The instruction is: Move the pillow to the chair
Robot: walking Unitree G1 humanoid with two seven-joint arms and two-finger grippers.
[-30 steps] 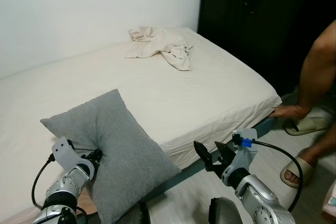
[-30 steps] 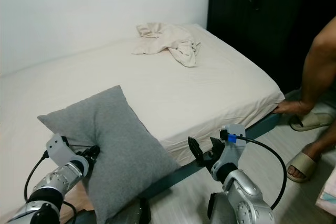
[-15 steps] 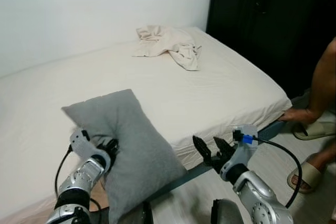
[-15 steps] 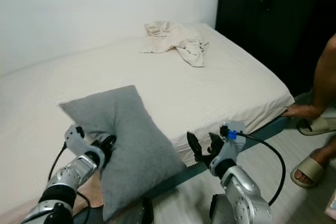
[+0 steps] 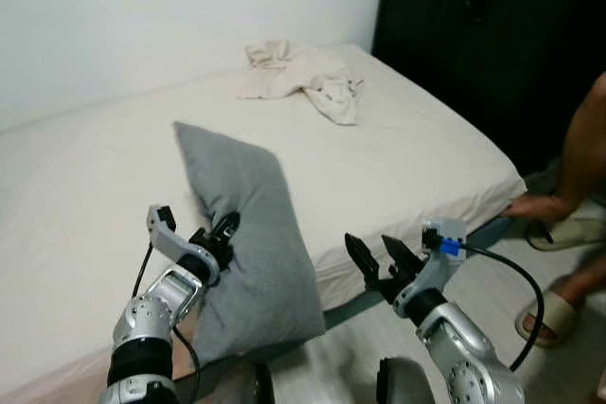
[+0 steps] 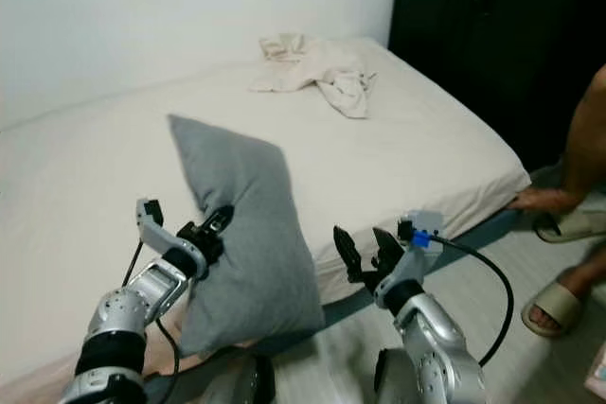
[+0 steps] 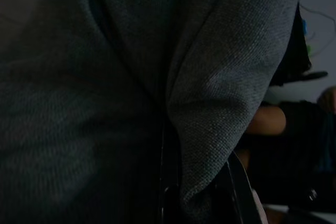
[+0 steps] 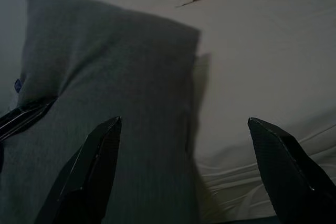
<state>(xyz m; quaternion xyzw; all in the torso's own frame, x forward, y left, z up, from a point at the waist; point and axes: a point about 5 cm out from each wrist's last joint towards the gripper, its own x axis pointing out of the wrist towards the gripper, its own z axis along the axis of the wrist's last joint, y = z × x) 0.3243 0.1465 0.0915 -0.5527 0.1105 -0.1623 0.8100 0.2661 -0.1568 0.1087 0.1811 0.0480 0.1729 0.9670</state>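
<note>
Pillow [image 5: 248, 234], grey, clamped by left gripper [image 5: 220, 234], raised upright at near bed [image 5: 398, 149] edge. Right gripper [image 5: 377, 257] spread wide, empty.

There was one grey pillow [image 5: 248, 234], one bed [image 5: 398, 153], one crumpled cloth [image 5: 301, 78] at upper centre, two sandals [image 5: 544, 311], two grippers [image 5: 216, 237].

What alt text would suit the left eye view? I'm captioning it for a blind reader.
The robot's left gripper pinches a grey pillow, holding it upright at the near edge of a bed with a cream sheet. Its right gripper hangs open beside the pillow. Crumpled cream cloth lies at the far end, and a person's hand rests on the bed's corner.
</note>
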